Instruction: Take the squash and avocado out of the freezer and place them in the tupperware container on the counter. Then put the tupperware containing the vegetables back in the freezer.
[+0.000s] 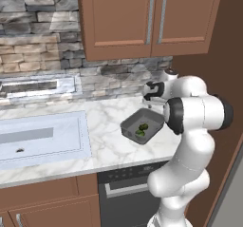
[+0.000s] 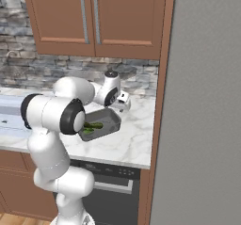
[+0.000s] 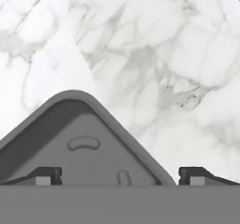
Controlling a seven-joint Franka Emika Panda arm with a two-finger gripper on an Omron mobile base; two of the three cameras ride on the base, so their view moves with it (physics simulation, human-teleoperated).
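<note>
The tupperware container [image 1: 142, 126] is sitting on the counter [image 1: 109, 145], near the counter's right end and well to the right of the sink [image 1: 42, 140]. Inside the tub two green lumps are lying together, a brighter green piece [image 1: 144, 126] touching a darker one [image 1: 140, 133]; they are too small and blurred for me to say which is the squash and which the avocado. From the right side the same greens [image 2: 92, 126] are showing toward the tub's left part, partly behind the robot's elbow.

The tool [image 3: 119, 175] is hanging over one rounded corner of the tub, its two dark tips spread wide and gripping nothing. One tip is standing over the tub's grey floor, the other over the bare marble just outside the rim. Close up, that corner of the tub [image 3: 79, 138] is showing only a smooth grey bottom with two faint oval marks moulded in; no writing can be read on them.

In the sink, well left of the tub, a small dark speck [image 1: 20, 150] is lying on the pale basin floor. The freezer [image 2: 207, 116] is standing to the right of the tub, its broad grey door facing the room and closed. I am seeing no labels or brand names anywhere.
</note>
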